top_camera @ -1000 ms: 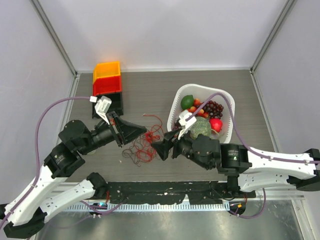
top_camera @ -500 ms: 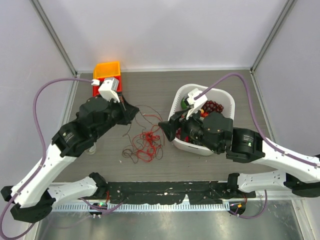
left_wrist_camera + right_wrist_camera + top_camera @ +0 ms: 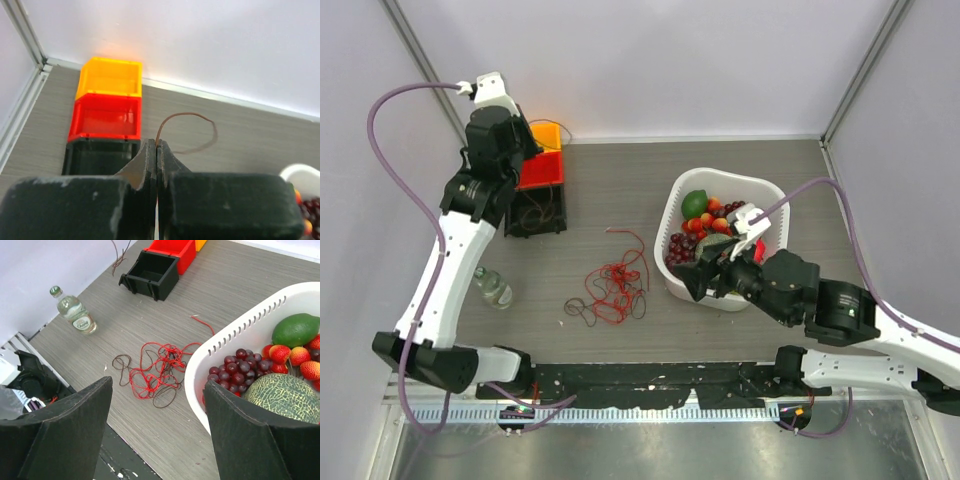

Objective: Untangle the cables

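The cables lie as a loose tangle of thin red wires with dark brown loops on the table, left of the white basket; they also show in the right wrist view. My left gripper is raised at the far left over the stacked bins. In the left wrist view it is shut on a thin brownish strand, which arcs forward and down. That strand hangs above the black bin. My right gripper is open and empty at the basket's near left edge, its jaws wide apart.
The white basket holds grapes, strawberries, a melon and a green fruit. Yellow, red and black bins stand at the far left. A small glass bottle stands at the left.
My left arm has swung from the tangle to the far-left bins, drawing the brownish strand with it. My right gripper has pulled back from the tangle to the basket.
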Available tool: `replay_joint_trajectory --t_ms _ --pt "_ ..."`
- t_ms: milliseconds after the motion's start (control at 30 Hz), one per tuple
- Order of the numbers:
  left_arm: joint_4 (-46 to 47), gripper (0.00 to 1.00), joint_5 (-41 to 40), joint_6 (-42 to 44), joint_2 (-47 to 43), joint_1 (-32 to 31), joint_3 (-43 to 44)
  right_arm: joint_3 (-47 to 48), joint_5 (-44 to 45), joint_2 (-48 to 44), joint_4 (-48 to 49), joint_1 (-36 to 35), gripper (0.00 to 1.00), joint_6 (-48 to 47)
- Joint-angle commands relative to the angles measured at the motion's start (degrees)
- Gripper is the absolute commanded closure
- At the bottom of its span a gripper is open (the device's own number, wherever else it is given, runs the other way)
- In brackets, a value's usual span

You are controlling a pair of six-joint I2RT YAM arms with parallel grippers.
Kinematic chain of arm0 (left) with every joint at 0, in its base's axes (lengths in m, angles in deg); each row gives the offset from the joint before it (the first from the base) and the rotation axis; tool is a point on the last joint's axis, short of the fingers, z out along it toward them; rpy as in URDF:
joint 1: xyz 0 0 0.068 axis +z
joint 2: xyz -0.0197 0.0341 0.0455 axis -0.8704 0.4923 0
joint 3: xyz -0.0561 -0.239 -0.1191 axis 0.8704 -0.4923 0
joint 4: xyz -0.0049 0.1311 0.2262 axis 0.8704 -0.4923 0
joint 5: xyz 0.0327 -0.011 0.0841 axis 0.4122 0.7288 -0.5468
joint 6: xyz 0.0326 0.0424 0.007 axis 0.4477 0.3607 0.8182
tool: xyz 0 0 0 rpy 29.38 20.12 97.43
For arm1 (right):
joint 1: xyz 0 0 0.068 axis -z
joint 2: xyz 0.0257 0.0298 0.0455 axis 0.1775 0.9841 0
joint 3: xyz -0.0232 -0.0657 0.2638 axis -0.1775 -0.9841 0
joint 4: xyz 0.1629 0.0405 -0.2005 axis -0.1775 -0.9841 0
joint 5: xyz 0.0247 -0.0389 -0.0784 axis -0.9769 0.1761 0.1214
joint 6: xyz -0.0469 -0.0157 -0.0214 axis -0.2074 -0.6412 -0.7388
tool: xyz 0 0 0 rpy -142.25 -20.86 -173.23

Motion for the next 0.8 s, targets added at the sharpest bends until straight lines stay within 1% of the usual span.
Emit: replay_joint_trajectory --t_ms 0,100,267,433,533,667,767 --pt "12.0 1.00 5.5 2.8 4.4 6.1 1.0 -1.2 2.6 -3.6 0.1 0.3 0.22 1.3" --pt "13.9 1.00 7.5 1.7 7.3 9.4 1.5 -1.5 3.0 -4.6 -0.7 0.3 0.22 1.6" --pt "23.8 1.00 13.7 1.4 9.0 13.1 -3.7 -2.1 3.7 -5.9 -1.9 0.3 0.22 2.3" --pt "26.8 1.00 18.2 0.6 11.7 16.2 -5.5 -2.9 4.8 -7.5 -2.7 0.3 0.22 3.1" --pt "28.1 1.00 18.3 0.3 11.5 16.7 -8.8 -3.8 5.2 -8.1 -2.9 0.3 0.22 3.6" --pt "29.3 1.00 14.5 -1.6 9.5 16.8 -16.0 -4.7 5.8 -9.0 -2.9 0.3 0.22 4.3" --pt "26.9 1.00 11.9 -3.8 9.8 16.7 -18.2 -5.2 5.6 -9.2 -2.3 0.3 0.22 4.5"
